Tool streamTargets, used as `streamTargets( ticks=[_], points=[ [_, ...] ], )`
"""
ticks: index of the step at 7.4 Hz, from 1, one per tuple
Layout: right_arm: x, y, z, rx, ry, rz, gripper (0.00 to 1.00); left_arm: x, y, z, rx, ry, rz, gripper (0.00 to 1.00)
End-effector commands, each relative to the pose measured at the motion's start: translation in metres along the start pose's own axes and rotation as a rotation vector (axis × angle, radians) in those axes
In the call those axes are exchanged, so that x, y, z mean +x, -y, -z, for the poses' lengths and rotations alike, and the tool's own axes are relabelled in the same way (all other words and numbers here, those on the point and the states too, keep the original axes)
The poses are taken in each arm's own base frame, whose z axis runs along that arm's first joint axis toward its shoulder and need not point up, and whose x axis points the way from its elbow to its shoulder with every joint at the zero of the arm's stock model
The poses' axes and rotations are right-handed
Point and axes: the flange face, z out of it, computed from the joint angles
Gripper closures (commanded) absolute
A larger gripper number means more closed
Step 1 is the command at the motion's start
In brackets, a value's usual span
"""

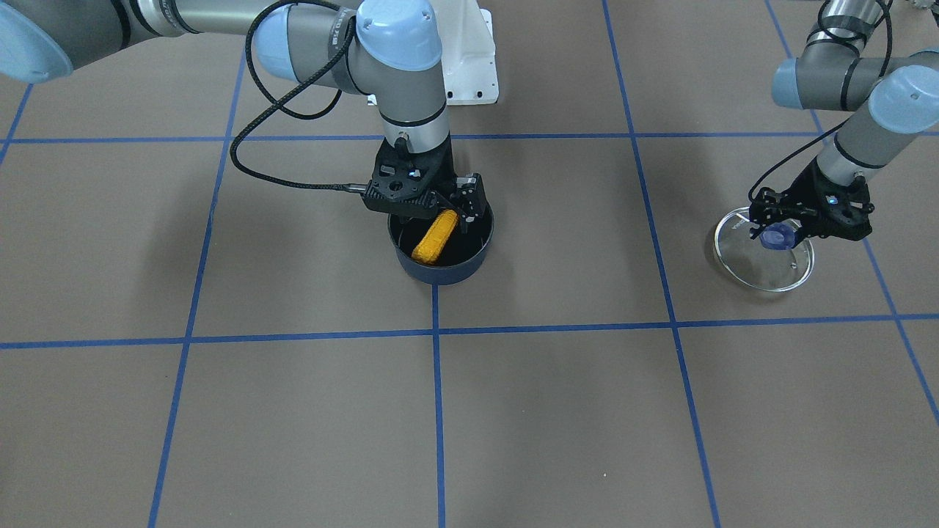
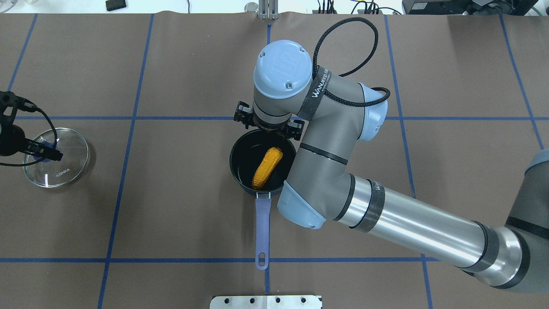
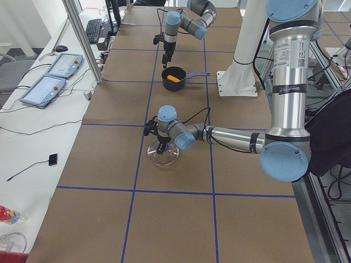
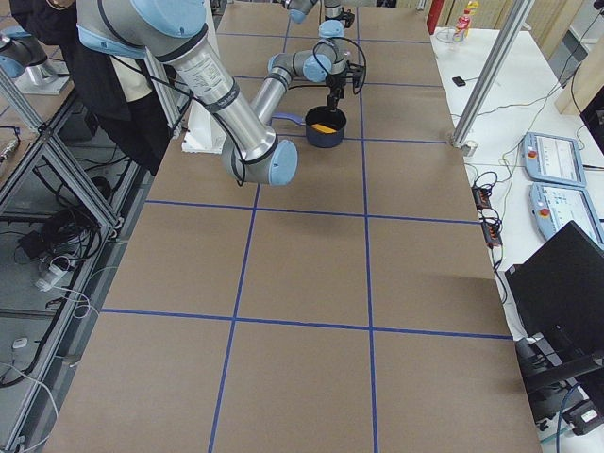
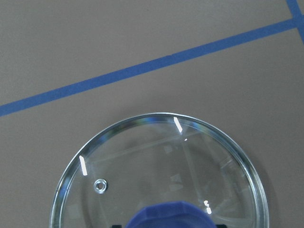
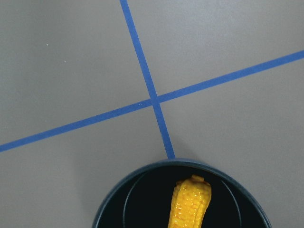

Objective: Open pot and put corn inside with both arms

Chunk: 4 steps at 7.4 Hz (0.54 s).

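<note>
The dark-blue pot (image 1: 440,273) stands open at mid-table, its long handle (image 2: 262,223) pointing toward the robot. The orange-yellow corn (image 1: 434,238) lies slanted inside it, and shows in the overhead view (image 2: 266,168) and the right wrist view (image 6: 190,204). My right gripper (image 1: 455,209) hangs over the pot's rim on the side away from the robot, just above the corn's upper end. Its fingers look open and off the corn. My left gripper (image 1: 776,233) is shut on the blue knob (image 5: 166,216) of the glass lid (image 1: 763,268), which is low at the table far to the left.
The robot's white base mount (image 1: 469,59) stands behind the pot. The right arm's wrist (image 2: 317,189) overhangs the pot's right side. Blue tape lines (image 1: 437,411) grid the brown table.
</note>
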Motion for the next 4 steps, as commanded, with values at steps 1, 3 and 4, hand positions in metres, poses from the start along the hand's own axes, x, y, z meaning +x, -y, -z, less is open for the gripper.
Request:
streamTargets(
  ticks=[1,3,4],
  points=[
    [0.001,0.005,0.002,-0.004,0.003,-0.003,0.0,-0.002,0.003,-0.005,-0.003,0.003,-0.001,0.24],
    [0.009,0.026,0.011,-0.018,0.009,-0.019,0.0,-0.001,0.005,-0.006,-0.004,0.003,-0.001,0.21],
    [0.015,0.043,0.021,-0.029,0.017,-0.025,0.0,0.002,0.006,-0.004,0.0,-0.004,-0.005,0.19]
  ],
)
